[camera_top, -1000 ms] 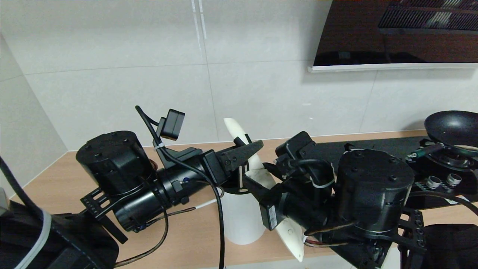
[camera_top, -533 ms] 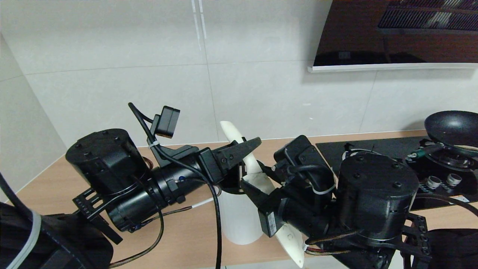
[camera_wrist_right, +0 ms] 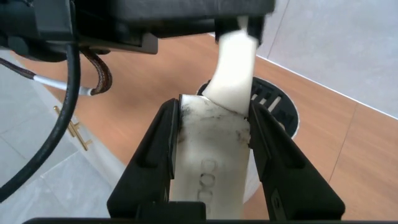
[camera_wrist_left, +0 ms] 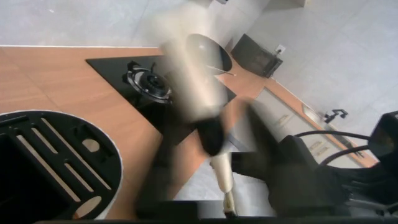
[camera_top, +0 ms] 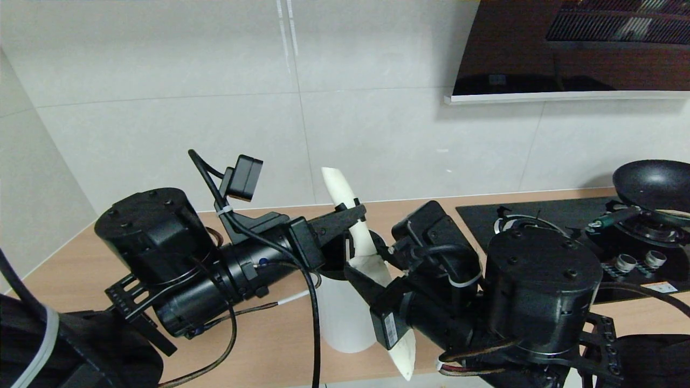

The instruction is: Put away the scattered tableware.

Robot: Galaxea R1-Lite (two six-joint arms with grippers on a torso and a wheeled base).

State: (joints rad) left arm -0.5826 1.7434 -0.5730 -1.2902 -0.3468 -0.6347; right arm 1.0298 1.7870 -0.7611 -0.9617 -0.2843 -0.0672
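The light wooden surface (camera_top: 81,258) runs across the middle of the frame, with a flat black hob (camera_top: 566,210) and a black pan (camera_top: 652,183) at the right edge. A white cylindrical holder with a black slotted top (camera_top: 339,318) stands at lower centre, close to the surface's front edge.

Above it, held tilted in the air, is the long white plastic utensil (camera_top: 339,186). The right gripper (camera_wrist_right: 214,109) has its fingers (camera_wrist_right: 161,149) pinching the scuffed broad flat part. The left gripper (camera_top: 345,218) sits at the narrower handle; whether it has closed there cannot be told.

The utensil looks light, stiff and smooth, so likely slippery. The flat faces seem the safest hold.

The slots are narrow, and the two arms crowd the centre. Open room lies toward the left of the frame.
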